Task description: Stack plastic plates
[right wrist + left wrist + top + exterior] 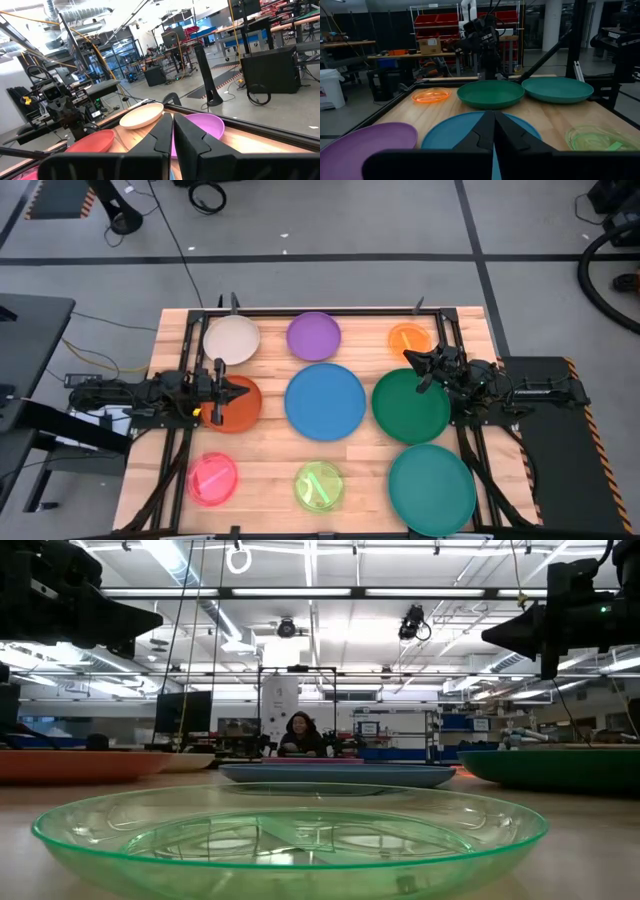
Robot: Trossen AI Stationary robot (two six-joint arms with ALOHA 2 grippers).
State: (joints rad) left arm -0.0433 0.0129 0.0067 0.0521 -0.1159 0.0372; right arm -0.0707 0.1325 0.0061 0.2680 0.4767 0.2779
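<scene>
Nine plates lie singly on the worktop (270,465), none stacked. Nearest row: pink plate (212,478), lime plate (319,486), teal plate (432,489). Middle row: rust-orange plate (238,408), blue plate (325,401), dark green plate (405,408). Far row: cream plate (233,340), purple plate (313,336), translucent orange plate (408,338). The left gripper (243,392) hovers over the rust-orange plate, fingers pressed together. The right gripper (409,357) hovers between the dark green and translucent orange plates, fingers pressed together.
</scene>
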